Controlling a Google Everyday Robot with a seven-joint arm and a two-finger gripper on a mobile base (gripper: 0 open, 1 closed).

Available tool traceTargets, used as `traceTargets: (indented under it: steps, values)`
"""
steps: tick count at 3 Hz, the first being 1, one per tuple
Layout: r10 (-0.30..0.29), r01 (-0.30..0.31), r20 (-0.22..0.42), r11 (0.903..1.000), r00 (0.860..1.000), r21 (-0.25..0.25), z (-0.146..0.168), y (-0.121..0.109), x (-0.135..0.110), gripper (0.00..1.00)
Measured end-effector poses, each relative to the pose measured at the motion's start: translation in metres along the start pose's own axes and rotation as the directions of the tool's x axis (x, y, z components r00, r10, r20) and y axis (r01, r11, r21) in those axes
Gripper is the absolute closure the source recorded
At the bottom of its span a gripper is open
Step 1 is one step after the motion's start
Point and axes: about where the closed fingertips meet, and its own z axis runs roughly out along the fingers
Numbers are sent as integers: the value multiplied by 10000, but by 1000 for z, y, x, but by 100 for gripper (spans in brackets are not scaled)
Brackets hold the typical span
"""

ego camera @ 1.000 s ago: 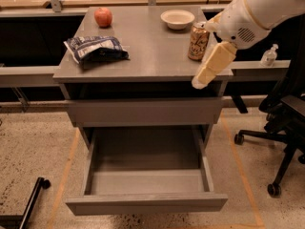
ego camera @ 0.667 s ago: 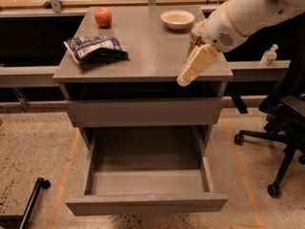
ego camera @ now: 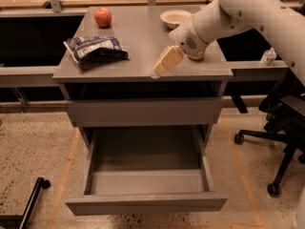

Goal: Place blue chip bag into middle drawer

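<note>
The blue chip bag [ego camera: 95,48], crumpled navy foil with white print, lies on the left part of the grey cabinet top [ego camera: 138,37]. The middle drawer [ego camera: 145,185] is pulled open below, its shallow tray showing nothing inside. My gripper [ego camera: 163,66] hangs over the front middle of the top, to the right of the bag and apart from it, with its cream-coloured fingers pointing down to the left. Nothing shows in it.
A red apple [ego camera: 103,16] sits at the back left of the top and a white bowl [ego camera: 175,18] at the back right. A drink can [ego camera: 196,56] is mostly hidden behind my arm. An office chair base [ego camera: 274,142] stands to the right. The drawer front above the open one [ego camera: 143,111] is shut.
My arm has swung left across the cabinet top. The gripper has moved from the front right edge by the can toward the middle, closer to the chip bag.
</note>
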Motion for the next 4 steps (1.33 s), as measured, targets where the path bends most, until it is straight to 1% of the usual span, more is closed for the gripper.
traceTargets:
  steps: [1, 2, 3, 4]
  values:
    - [35, -36, 47, 10000, 10000, 43, 4, -3, 1, 0]
    - [303, -293, 734, 9995, 9968, -140, 20, 4, -8, 0]
    - [190, -149, 1633, 9995, 9864, -265, 46, 2, -37, 0]
    - [156, -22, 2380, 9984, 9711, -562, 78, -3, -66, 0]
